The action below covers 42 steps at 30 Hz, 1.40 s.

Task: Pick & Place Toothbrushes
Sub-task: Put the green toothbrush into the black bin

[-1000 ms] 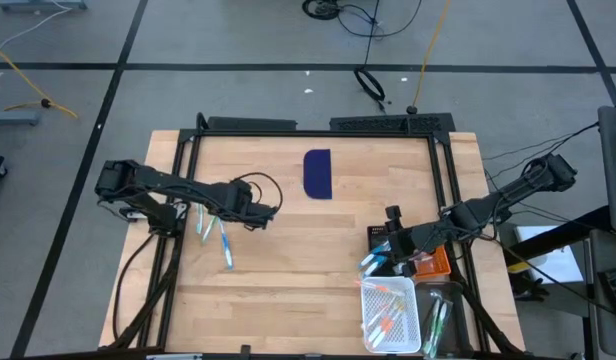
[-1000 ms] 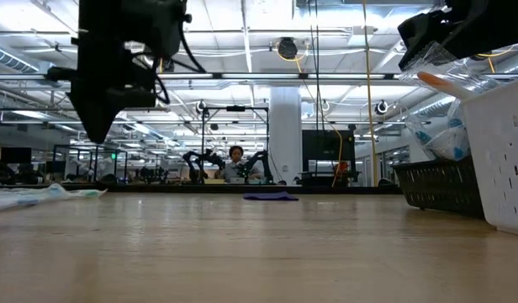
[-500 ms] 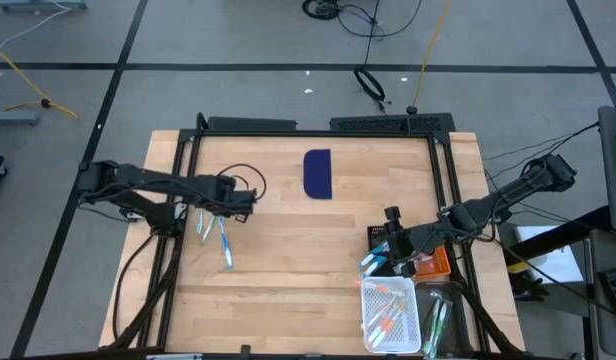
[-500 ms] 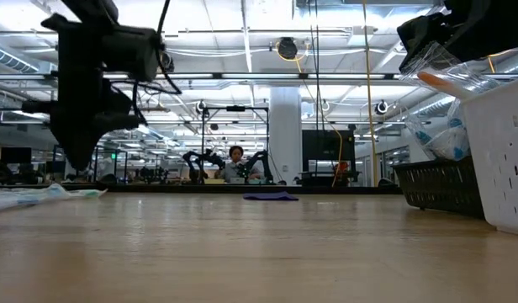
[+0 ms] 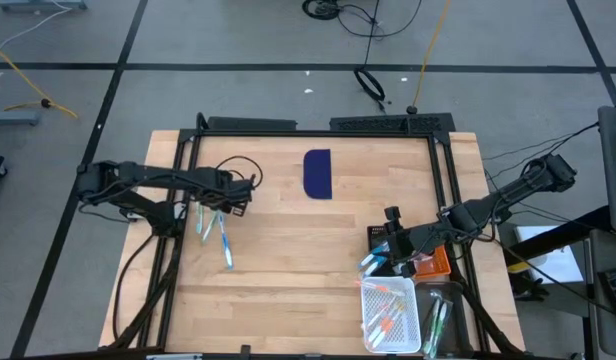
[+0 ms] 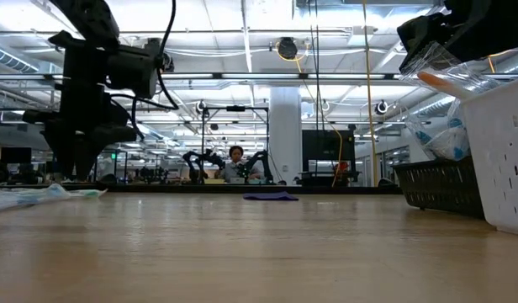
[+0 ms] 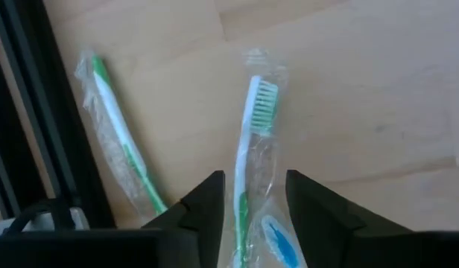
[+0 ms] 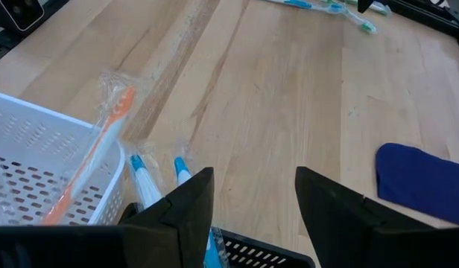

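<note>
Two wrapped green-and-white toothbrushes point(image 7: 253, 160) lie on the wooden table point(image 5: 288, 260), left of centre in the high view. Your left gripper point(image 7: 250, 197) hovers directly over them, probably lined up for a pick; fingers parted moderately, holding nothing. At lower right, the right gripper point(image 8: 248, 201) waits open and empty beside the white basket point(image 5: 388, 315), where more toothbrushes already sit.

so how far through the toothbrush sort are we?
Done: several wrapped toothbrushes lie in the white basket. In hand: left gripper is open above a green toothbrush; right gripper waits open by the basket. Left: the loose brushes on the table's left side.
</note>
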{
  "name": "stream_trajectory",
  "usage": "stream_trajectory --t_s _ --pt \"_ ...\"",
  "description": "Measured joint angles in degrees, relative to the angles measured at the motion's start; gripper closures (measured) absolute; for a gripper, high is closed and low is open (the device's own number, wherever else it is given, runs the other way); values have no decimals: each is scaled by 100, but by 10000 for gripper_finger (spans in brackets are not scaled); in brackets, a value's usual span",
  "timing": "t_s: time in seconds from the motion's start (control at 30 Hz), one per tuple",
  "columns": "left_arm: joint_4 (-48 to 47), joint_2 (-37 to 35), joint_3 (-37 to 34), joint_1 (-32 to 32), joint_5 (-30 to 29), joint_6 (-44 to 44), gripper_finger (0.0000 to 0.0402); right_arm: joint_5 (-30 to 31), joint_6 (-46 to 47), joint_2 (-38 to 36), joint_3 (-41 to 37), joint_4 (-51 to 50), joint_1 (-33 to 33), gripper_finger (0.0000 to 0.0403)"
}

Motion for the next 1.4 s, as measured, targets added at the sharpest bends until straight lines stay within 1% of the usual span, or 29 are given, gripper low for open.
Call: stream_trajectory --t_s 0.1,0.17,0.4,0.6,0.73,0.87,1.07,1.17,1.27,1.4 --pt "-2 17 -2 105 0 33 245 -4 36 -4 -77 61 0 222" --pt "22 17 -2 150 -1 84 243 0 36 -2 -158 48 0 222" --pt "57 17 -2 200 3 141 255 0 38 -2 -238 310 0 222" --pt "59 17 -2 197 48 88 263 0 40 -4 -238 323 0 222" --pt "174 17 -2 195 106 22 263 0 40 -4 -240 323 0 222" --pt "398 17 -2 193 199 133 265 0 40 -4 -240 323 0 222" --pt "282 17 -12 193 195 144 265 -7 43 -4 -242 327 1 222" --pt "425 17 -216 195 183 97 265 -7 43 -4 -243 328 2 222" --pt "821 19 -579 195 399 -23 266 -9 43 -4 -243 330 0 222" --pt "1195 -9 -947 189 443 -83 266 -9 38 -4 -243 349 2 222"
